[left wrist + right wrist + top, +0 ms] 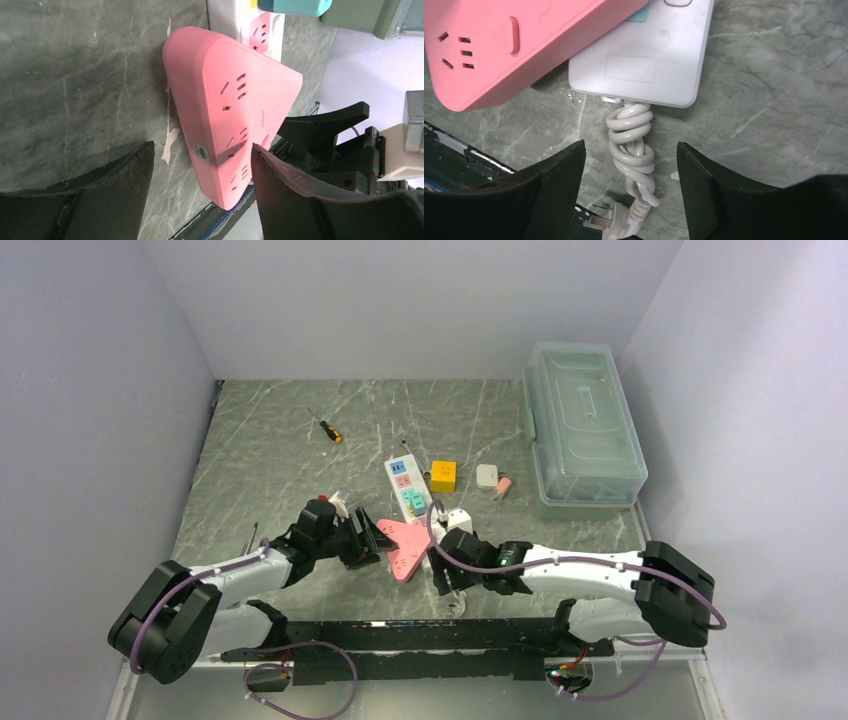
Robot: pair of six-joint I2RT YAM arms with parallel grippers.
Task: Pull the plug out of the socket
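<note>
The socket, a long white power strip [404, 485] with coloured outlet faces, lies mid-table. A pink triangular plug adapter [405, 548] sits on its near end. My left gripper [372, 538] is open at the adapter's left side. In the left wrist view its fingers straddle the adapter's near corner [230, 110], with the strip [227, 17] behind. My right gripper [440, 560] is open just right of the adapter. In the right wrist view it [630, 147] hovers over the strip's coiled white cord [631, 135], below the strip's end [649, 65].
A clear lidded plastic box [582, 430] stands at the back right. A yellow cube [444, 476] and a small white block [487, 476] lie to the right of the strip, and a screwdriver [326, 428] to its back left. The cord's own pronged plug [614, 220] lies loose near the table's front edge.
</note>
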